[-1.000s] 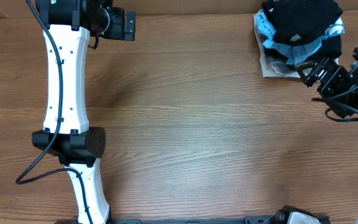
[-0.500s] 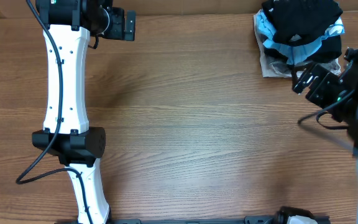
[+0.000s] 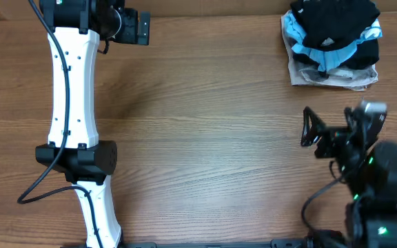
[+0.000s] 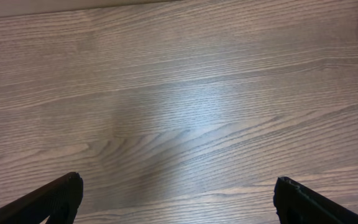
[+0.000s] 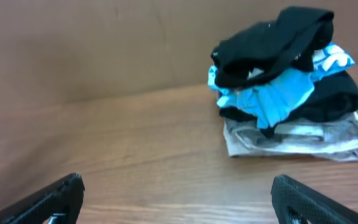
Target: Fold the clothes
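Observation:
The black top (image 3: pixel 333 21) lies crumpled on top of a pile of clothes at the far right of the table. It also shows in the right wrist view (image 5: pixel 272 43). My right gripper (image 3: pixel 309 129) is open and empty, well in front of the pile and apart from it. In the right wrist view (image 5: pixel 176 193) its jaws stand wide over bare wood. My left gripper (image 3: pixel 143 27) is open and empty at the far left. In the left wrist view (image 4: pixel 176 190) only wood lies between its fingers.
Under the black top lie a light blue printed T-shirt (image 3: pixel 322 54) (image 5: pixel 272 99), more black cloth (image 5: pixel 334 99) and a beige cloth (image 3: pixel 326 76) (image 5: pixel 297 140) at the bottom. The left arm (image 3: pixel 71 103) stretches along the table's left side.
My right gripper has drawn back from the pile, toward the near edge and a little left, still open and empty. The pile and the left arm have not moved.

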`<act>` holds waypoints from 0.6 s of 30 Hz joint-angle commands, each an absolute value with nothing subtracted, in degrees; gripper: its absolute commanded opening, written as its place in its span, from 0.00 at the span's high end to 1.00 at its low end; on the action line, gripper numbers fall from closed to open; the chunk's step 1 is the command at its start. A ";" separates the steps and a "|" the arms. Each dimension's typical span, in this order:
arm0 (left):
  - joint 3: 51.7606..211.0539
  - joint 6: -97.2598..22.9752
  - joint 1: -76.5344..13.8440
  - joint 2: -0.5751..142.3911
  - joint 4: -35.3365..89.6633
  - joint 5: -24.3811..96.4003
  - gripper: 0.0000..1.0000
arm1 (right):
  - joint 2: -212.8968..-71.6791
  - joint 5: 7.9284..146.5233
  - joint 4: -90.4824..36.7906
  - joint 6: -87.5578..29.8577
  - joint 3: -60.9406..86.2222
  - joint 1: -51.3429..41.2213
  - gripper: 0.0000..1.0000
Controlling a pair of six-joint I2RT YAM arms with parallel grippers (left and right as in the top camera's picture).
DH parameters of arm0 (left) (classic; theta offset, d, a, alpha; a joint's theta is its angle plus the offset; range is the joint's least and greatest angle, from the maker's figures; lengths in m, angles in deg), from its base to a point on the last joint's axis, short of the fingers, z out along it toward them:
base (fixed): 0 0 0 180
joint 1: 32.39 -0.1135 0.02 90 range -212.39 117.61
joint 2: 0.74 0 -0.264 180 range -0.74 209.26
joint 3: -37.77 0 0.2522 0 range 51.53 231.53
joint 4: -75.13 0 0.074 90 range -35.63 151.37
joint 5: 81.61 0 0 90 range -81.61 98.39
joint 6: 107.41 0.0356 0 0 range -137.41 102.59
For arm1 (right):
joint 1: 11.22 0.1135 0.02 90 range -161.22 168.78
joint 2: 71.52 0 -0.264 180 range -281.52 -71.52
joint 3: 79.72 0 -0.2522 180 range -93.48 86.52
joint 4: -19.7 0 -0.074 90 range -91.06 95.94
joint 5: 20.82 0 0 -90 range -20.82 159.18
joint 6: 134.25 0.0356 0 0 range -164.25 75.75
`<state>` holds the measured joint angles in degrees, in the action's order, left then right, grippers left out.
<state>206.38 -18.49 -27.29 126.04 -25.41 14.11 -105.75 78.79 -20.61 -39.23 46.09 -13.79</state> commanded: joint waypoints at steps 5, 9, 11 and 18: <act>206.29 -17.37 -27.47 126.65 -25.35 13.91 0.00 | -89.14 78.55 -5.15 -39.98 68.08 -13.46 0.00; 206.29 -17.37 -27.47 126.65 -25.35 13.91 0.00 | -85.58 79.95 -1.33 -40.00 74.70 -13.27 0.00; 206.29 -17.39 -27.47 126.65 -25.35 13.91 0.00 | -84.49 79.90 -1.13 -40.02 76.87 -12.52 0.00; 206.29 -17.37 -27.47 126.65 -25.35 13.91 0.00 | -80.64 79.71 0.16 -40.02 81.74 -11.65 0.00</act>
